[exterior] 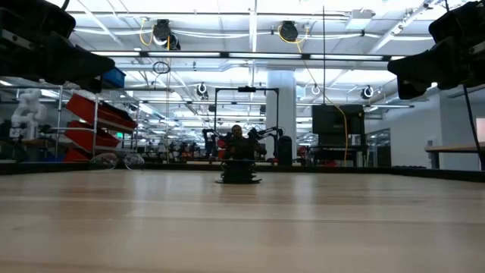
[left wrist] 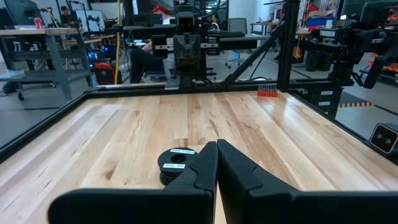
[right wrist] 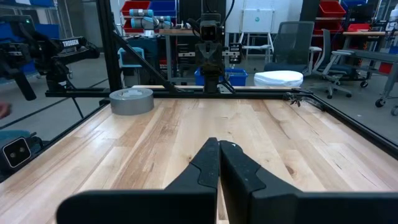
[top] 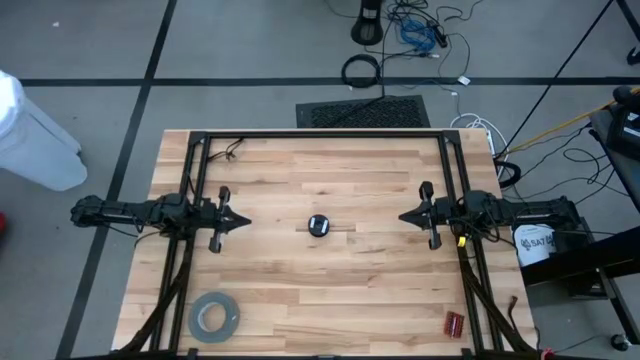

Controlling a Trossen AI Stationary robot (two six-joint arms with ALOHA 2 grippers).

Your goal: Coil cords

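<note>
The coiled cord on its small black disc (top: 318, 225) sits mid-table between both arms, so the left gripper (top: 243, 222) and right gripper (top: 403, 216), both pinched shut and empty, should likely open before approaching it squarely.

My table (top: 300, 290) is a pale wooden butcher-block top inside a black frame (top: 320, 133). Near its middle lies the cord (top: 318, 225), coiled into a small black disc. A grey tape roll (top: 214, 317) sits on one near corner, a small red thing (top: 455, 324) on the other.
</note>
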